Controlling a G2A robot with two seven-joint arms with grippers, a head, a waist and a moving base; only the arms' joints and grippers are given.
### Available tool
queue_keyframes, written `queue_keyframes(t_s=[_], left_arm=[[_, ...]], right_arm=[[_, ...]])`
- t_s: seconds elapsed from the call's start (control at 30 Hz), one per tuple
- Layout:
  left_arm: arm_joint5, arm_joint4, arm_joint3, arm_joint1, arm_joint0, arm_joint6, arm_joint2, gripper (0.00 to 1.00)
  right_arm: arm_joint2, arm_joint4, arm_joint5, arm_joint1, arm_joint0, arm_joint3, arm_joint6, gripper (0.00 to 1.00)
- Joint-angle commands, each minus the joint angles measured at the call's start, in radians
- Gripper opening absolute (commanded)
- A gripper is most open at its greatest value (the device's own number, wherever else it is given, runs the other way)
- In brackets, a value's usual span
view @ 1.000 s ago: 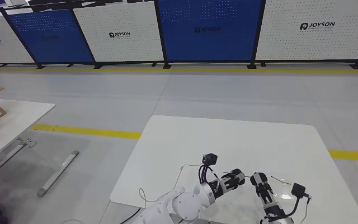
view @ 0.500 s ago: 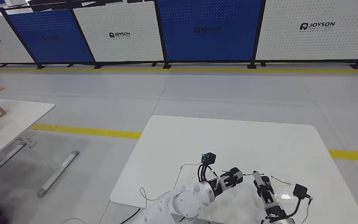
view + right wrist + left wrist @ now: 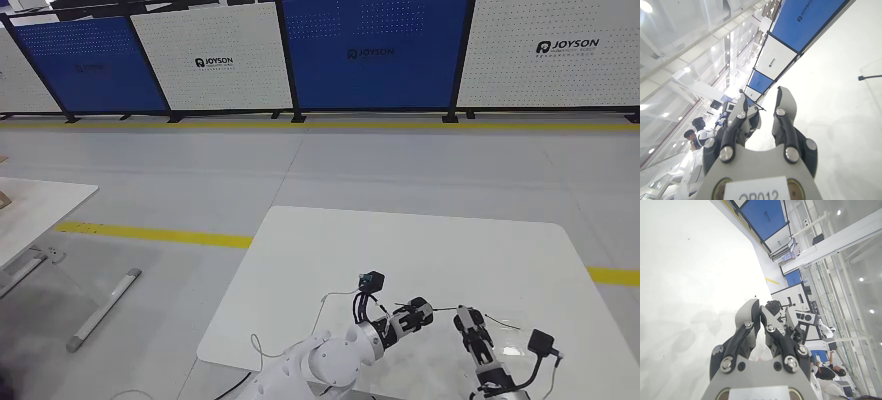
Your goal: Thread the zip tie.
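Well above the near part of the white table (image 3: pixel 330 260), the left gripper (image 3: pixel 427 307) has its jaws pinched together on a thin black zip tie (image 3: pixel 764 109), the strap too fine to follow far. Just to its right, the right gripper (image 3: pixel 761 90) hangs with jaws spread and nothing between them, and the print on its white label (image 3: pixel 757 189) is cut off. Farther right a second zip tie (image 3: pixel 860 77) lies on a clear plastic sheet (image 3: pixel 873 91), tail out of sight, and the pegboard panels (image 3: pixel 375 55) behind carry printed logos.
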Motion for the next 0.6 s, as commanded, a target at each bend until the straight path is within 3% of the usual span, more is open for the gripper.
queue_keyframes(t_s=[0.0,0.57], left_arm=[[-0.001,0.002,-0.001,0.0,0.001,-0.001,-0.001,0.0],[-0.018,0.032,-0.028,0.003,0.019,-0.015,-0.007,0.0]], right_arm=[[0.0,0.0,0.0,0.001,-0.001,-0.002,-0.001,0.0],[-0.011,-0.025,0.0,0.01,-0.005,-0.012,-0.012,0.0]])
